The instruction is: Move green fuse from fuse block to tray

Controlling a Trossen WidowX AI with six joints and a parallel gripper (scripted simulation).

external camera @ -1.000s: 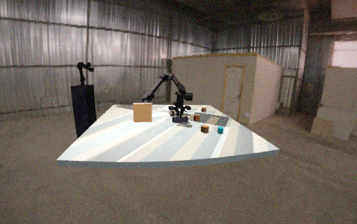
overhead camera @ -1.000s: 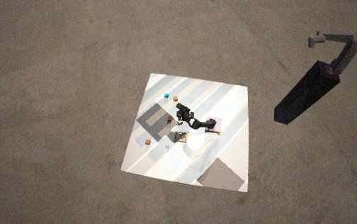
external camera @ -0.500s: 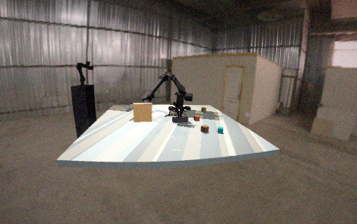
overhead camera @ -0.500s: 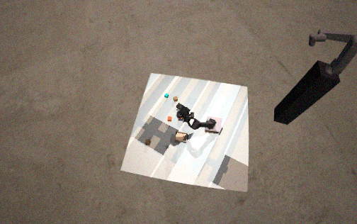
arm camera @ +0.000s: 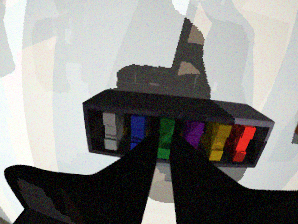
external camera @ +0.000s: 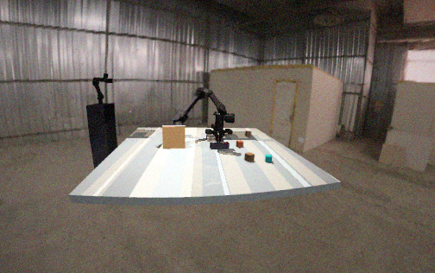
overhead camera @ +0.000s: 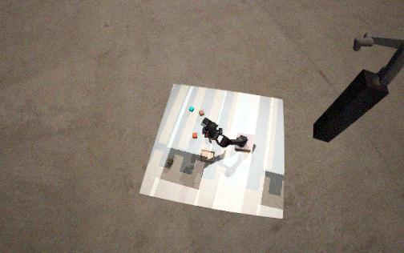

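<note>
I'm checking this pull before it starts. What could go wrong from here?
The end effector is shut on the green fuse, which sits between the blue fuse and the purple fuse. A tilted pull could likely scrape either neighbour or the fuse block. The fingers lie close to the block's front edge, so drifting may touch it.

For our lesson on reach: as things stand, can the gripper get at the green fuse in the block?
Probably yes. The gripper is shut on the green fuse, one finger on each side. The blue fuse and purple fuse sit very near the fingers, so there is little room.
</note>
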